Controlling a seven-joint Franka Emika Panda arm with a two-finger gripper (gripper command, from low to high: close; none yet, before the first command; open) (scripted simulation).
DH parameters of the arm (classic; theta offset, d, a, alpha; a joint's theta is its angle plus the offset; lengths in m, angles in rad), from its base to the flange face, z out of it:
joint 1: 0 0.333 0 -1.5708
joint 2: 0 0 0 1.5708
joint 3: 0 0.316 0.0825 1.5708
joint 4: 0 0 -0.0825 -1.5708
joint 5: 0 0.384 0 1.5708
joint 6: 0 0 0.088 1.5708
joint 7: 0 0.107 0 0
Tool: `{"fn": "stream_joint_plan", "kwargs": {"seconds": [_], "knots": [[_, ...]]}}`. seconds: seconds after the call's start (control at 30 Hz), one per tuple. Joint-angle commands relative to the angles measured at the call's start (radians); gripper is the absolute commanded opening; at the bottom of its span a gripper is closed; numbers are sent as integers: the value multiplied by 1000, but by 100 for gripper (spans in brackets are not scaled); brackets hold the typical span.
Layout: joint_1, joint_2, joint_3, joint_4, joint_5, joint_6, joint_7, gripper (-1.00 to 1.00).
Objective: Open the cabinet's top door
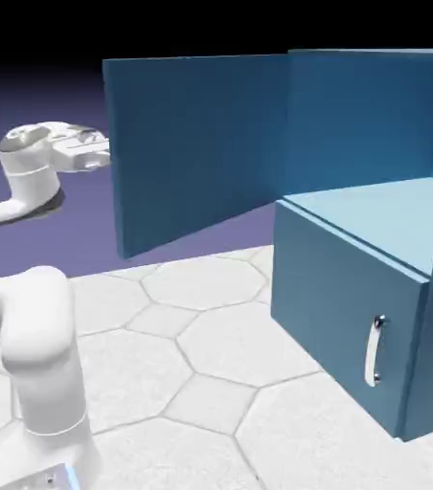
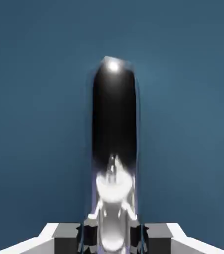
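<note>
Tall teal-blue top door (image 1: 199,148) swung wide from the boxy teal-blue cabinet (image 1: 345,316), pale shelf (image 1: 383,215) exposed — opening looks essentially done; white two-finger tool (image 2: 112,238) pinches its long silver handle (image 2: 114,124), release perhaps remaining.

black upper backdrop | pale floor (image 1: 211,354) bright | hand view: white glare on handle (image 2: 114,114)

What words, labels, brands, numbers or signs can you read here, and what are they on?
There are none to read: no lettering shows on the teal-blue cabinet, its open top door or the white robot arm.
</note>
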Motion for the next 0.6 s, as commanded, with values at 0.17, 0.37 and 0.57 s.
{"fn": "stream_joint_plan", "kwargs": {"seconds": [0.17,0.37,0.57], "knots": [[-153,15,90,217,57,-188,-24,-100],[-312,18,153,435,90,-356,-56,-100],[-470,15,197,652,106,-512,-96,-100]]}}
